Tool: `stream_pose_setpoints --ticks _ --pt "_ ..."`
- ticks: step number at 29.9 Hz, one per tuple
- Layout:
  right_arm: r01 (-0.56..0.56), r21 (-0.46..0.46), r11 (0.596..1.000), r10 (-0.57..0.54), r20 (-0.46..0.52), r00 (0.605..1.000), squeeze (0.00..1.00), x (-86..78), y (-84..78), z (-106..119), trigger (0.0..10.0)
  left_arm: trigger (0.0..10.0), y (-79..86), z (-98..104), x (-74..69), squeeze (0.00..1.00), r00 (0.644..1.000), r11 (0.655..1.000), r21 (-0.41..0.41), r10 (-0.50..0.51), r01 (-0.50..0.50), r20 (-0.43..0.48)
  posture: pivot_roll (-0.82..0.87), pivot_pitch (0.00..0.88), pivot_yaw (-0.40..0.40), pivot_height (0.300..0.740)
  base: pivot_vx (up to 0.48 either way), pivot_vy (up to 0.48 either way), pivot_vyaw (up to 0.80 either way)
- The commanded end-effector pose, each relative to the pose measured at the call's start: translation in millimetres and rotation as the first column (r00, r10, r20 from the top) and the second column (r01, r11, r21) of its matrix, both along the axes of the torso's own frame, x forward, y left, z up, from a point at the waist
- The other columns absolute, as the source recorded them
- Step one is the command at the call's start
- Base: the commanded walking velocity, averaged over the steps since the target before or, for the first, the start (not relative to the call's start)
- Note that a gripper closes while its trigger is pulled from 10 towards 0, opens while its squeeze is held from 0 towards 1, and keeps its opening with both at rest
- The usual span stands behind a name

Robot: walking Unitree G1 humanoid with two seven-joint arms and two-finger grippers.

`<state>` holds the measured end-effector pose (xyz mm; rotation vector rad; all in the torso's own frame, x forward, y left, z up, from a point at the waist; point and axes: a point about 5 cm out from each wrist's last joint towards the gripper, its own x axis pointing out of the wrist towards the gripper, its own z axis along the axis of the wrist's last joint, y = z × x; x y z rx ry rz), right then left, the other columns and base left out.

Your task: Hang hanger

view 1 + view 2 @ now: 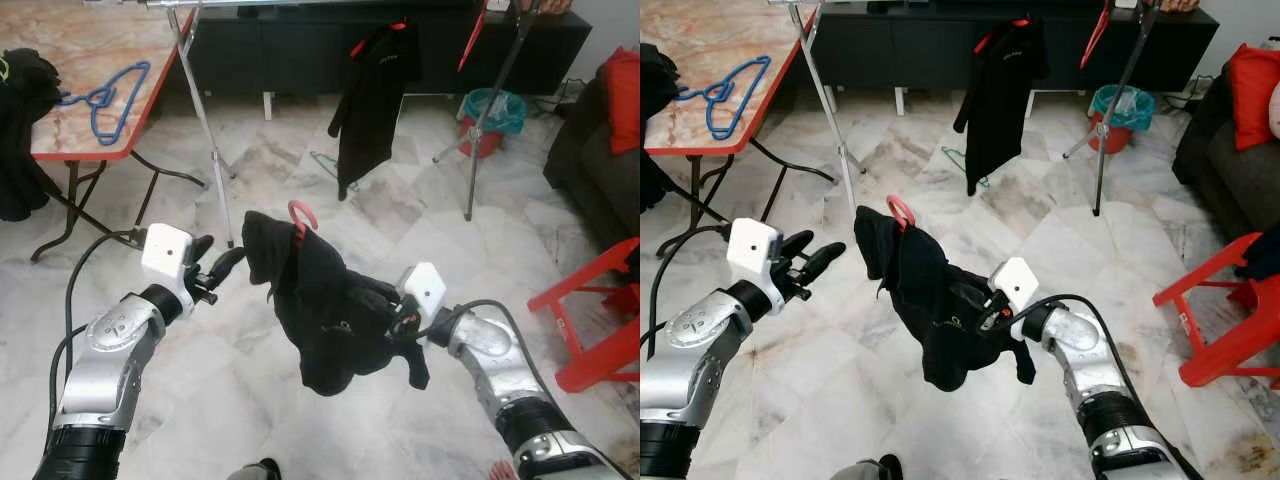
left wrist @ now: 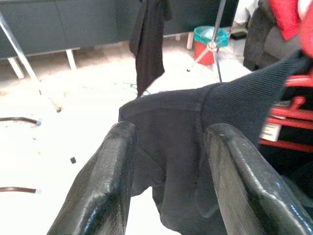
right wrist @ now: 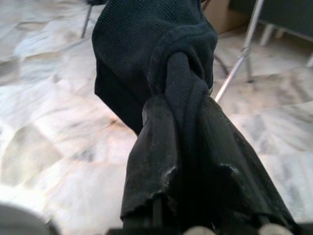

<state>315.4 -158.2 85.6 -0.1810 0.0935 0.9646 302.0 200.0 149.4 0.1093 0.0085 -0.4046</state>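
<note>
The floor (image 1: pixel 250 360) is polished marble tile, white with grey and tan veining. A long black low cabinet (image 1: pixel 300 50) runs along the far wall. A folding table with a pink marble-pattern top and red edge (image 1: pixel 95 150) stands at the robot's far left. One metal garment rack with splayed legs (image 1: pixel 205 120) stands in front of the cabinet. One black garment on a red hanger (image 1: pixel 372 95) hangs from the rack, and one further red hanger (image 1: pixel 470 45) hangs near the rack's right leg. One teal-and-red bucket (image 1: pixel 490 120) sits on the floor behind that leg. One red plastic chair (image 1: pixel 590 320) stands at the robot's right, with a dark sofa holding a red cushion (image 1: pixel 620 85) beyond it. One blue plastic hanger lies on the table top; one thin wire hanger (image 1: pixel 330 165) lies on the floor below the hung garment. The right gripper (image 3: pixel 183 161) is pressed together on the black knitted garment on a red hook hanger (image 1: pixel 320 300), held in the air between the two arms, above the floor and short of the rack. The left gripper (image 1: pixel 222 266) is spread, fingers (image 2: pixel 107 186) apart, just beside the garment's upper left edge.
</note>
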Motion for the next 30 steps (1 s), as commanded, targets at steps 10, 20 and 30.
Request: stream_pose_setpoints --ticks 10,20,30 --pt "-0.203 0.077 0.976 0.207 -0.052 0.977 0.0 -6.4 -36.4 26 10.0 10.0 5.5 -7 -20.2 0.0 0.99 0.991 0.031 -0.132 0.134 -0.045 0.07 0.065 -0.003 0.74 0.0 0.0 0.0" --pt "-0.332 0.105 0.937 0.344 -0.121 0.931 0.0 -11.9 -40.4 29 10.0 10.0 0.7 13 -33.0 0.0 0.941 0.941 -0.014 -0.338 0.338 -0.029 0.08 0.07 -0.01 0.74 0.0 0.0 0.0" --pt "-0.469 0.147 0.871 0.489 -0.162 0.857 0.0 -19.6 -31.2 28 10.0 10.0 -22.2 -11 -47.4 0.0 0.827 0.841 0.028 -0.525 0.541 -0.198 0.08 0.079 -0.016 0.74 0.0 0.0 0.0"
